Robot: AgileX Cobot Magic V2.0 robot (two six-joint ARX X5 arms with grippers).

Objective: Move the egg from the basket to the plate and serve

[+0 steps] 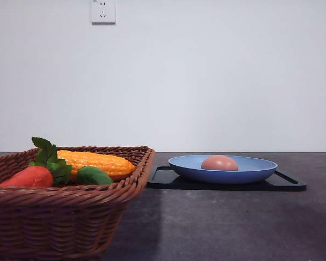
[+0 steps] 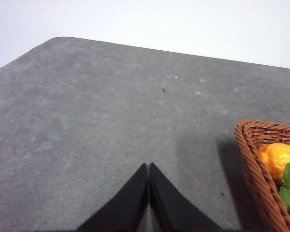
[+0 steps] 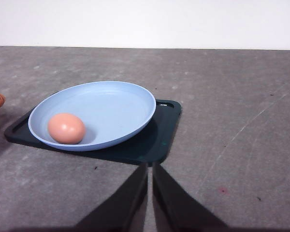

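The right end effector [image 3: 150, 166] has its two black fingers pressed together at the tips, holding nothing, and it hangs over bare counter [image 3: 241, 96] just short of the black tray [image 3: 157, 140]. Straight ahead of it sits the near corner of that tray, and on the tray the blue plate [image 3: 116, 104]. The egg [image 3: 66, 128] lies in the plate, off to the basket side of the fingers' line and close to the plate's rim on that side, so the plate's right rim is what the fingers point at, not the egg.

The left end effector [image 2: 148, 169] is likewise closed and empty, over bare counter, with the corner of the wicker basket [image 2: 253, 159] well to its side. It is the farther of the two from the plate; the right arm is clearly nearer.

In the front view the egg [image 1: 219, 162] rests on its side in the plate [image 1: 255, 168], its long axis roughly level and running across the counter, parallel to the front edge as far as I can tell. Which end is blunter cannot be made out. The basket [image 1: 70, 212] holds a corn cob [image 1: 98, 162] and a carrot-like vegetable [image 1: 30, 176] but no egg, so the transfer looks done; serving would likely mean the right arm taking the tray or plate by its near edge.
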